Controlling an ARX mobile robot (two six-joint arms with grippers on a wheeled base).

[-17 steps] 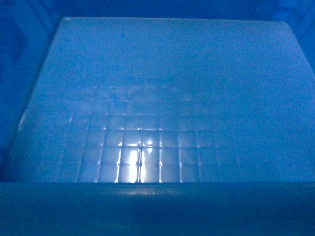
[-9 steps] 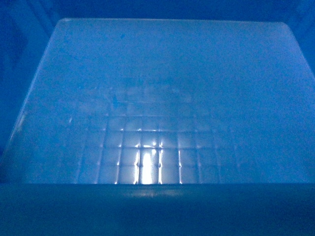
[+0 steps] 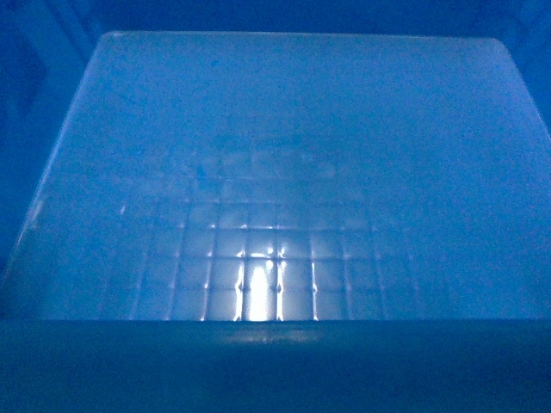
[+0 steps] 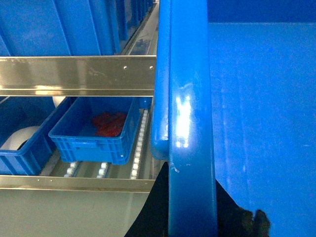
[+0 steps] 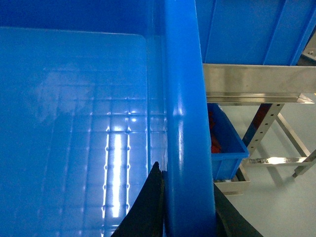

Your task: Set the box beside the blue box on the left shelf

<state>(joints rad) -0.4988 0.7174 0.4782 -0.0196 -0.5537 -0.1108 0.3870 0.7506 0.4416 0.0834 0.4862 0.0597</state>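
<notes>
The box (image 3: 284,155) fills the head view, which looks down onto its pale grid-patterned floor. My left gripper (image 4: 193,210) is shut on the box's thick left rim (image 4: 190,123), one black finger on each side. My right gripper (image 5: 190,210) is shut on the right rim (image 5: 182,123) in the same way. In the left wrist view the left shelf shows as white rollers (image 4: 138,145) between metal rails, below and left of the box. A large blue box (image 4: 54,24) stands behind the upper steel rail (image 4: 79,74), just left of the held box.
A smaller blue bin (image 4: 94,133) with red contents sits on the rollers, another bin (image 4: 19,143) to its left. On the right stand a blue crate (image 5: 247,29) above a steel rail (image 5: 256,81), a small bin (image 5: 224,148), rack legs (image 5: 266,128) and pale floor.
The bright reflection on the box floor has shifted slightly to the right; the box has barely moved in the head view.
</notes>
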